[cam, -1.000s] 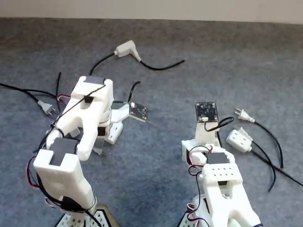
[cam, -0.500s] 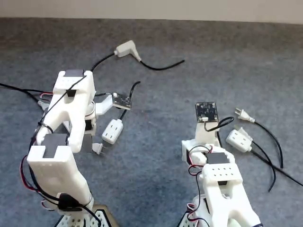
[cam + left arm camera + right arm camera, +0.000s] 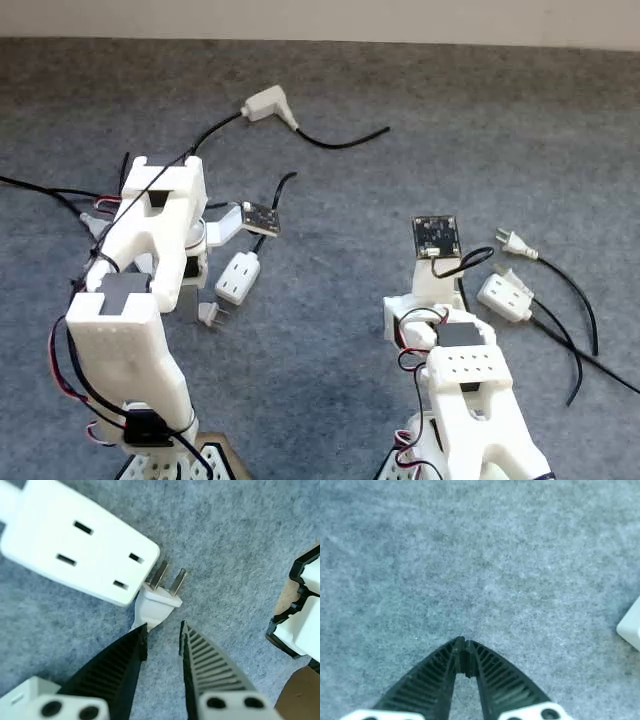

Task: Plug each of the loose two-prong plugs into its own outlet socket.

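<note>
Found the left tool (image 3: 162, 629) open in the left wrist view, fingertips flanking the cord end of a two-prong plug (image 3: 157, 600), nothing clamped. Saw the prongs bare beside a corner of the white outlet block (image 3: 75, 545), outside every slot; cannot tell contact from a small gap. Placed the same pair from the high view only coarsely: plug (image 3: 210, 314) at 7 o'clock of block (image 3: 238, 277) on the grey bench (image 3: 330, 330). Found the right tool (image 3: 465, 655) closed on nothing, over bare bench. Logged a white corner (image 3: 631, 625) cut off at the frame edge, unidentifiable. Noted a second plug (image 3: 511, 241) at 12 o'clock of a second block (image 3: 504, 296), apart. Spotted a third plug (image 3: 93, 221) half hidden behind the left arm (image 3: 150, 240).
</note>
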